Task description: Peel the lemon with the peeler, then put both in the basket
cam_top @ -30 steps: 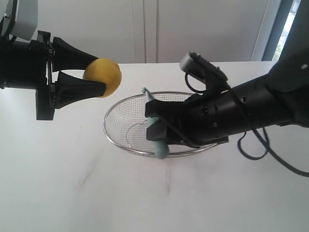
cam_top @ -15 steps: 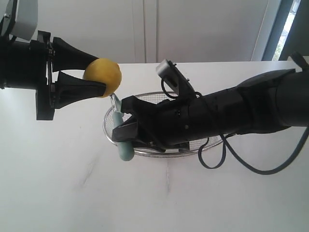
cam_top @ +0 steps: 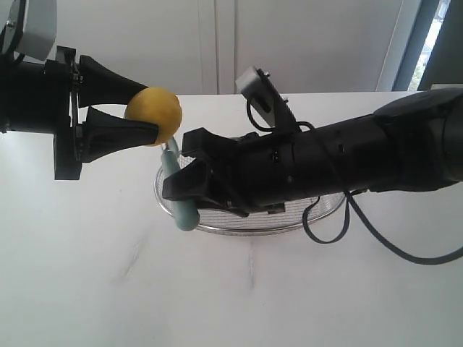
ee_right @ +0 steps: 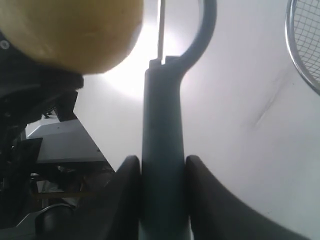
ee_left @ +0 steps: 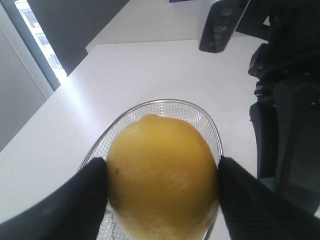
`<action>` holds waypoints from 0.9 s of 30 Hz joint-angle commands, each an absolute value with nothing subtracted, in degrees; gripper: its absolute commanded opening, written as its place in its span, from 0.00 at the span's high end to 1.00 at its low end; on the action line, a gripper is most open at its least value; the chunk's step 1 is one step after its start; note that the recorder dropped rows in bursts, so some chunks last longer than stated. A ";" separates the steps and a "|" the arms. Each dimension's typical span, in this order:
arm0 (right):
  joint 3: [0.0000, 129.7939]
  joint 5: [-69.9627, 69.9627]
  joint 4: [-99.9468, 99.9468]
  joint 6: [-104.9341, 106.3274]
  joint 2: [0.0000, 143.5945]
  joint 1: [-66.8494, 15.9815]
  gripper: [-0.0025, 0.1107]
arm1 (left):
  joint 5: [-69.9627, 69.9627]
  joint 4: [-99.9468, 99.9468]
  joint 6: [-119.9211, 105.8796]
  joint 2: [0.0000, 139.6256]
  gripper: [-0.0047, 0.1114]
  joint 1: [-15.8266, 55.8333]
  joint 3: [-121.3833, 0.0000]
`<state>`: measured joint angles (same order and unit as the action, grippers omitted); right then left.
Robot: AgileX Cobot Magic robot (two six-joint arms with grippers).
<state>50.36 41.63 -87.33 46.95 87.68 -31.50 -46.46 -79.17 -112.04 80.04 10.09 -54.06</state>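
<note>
1. The lemon is up in the air, pinched between the two black fingers of the left gripper, one above it and one below in the exterior view.
2. From the left wrist, the lemon fills the gap of the left gripper. A finger presses on each flank, so that's a firm clasp on the fruit.
3. The peeler stands roughly upright, head up and the rounded end of its pale teal handle pointing down toward the table.
4. The right gripper is clenched on that handle. In the right wrist view its fingers squeeze the peeler from both sides.
5. The peeler's hooked head sits just under the lemon's lower right side. From the right wrist, the blade runs just beside the lemon. Whether metal meets peel, I cannot tell.
6. The basket sits on the table beneath the right arm, with the peeler's handle hanging in front of its left rim.
7. From the left wrist, the basket lies behind the lemon.
8. Only wire mesh shows in the part of the basket that can be seen. The right arm hides the rest.
</note>
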 commanded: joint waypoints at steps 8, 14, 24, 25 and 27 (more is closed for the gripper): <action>50.75 41.02 -84.96 47.14 86.70 -30.46 0.98 | -47.52 -80.45 -112.76 79.39 0.96 10.43 -53.78; 50.75 41.01 -84.50 47.14 85.17 -28.68 0.98 | -47.38 -80.45 -112.76 79.39 0.96 10.43 -53.78; 50.75 41.30 -82.04 45.78 81.27 -27.23 0.98 | -47.10 -80.45 -112.76 79.39 0.96 10.43 -53.78; 50.75 41.30 -82.04 45.80 80.95 -27.23 0.98 | -47.10 -80.45 -112.76 79.39 0.96 10.43 -53.78; 50.75 41.18 -82.04 45.80 80.07 -27.23 0.98 | -47.10 -80.45 -112.76 79.39 0.96 10.43 -53.78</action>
<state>50.36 41.16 -82.24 46.04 81.51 -27.65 -46.23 -79.17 -112.04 80.04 10.09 -54.06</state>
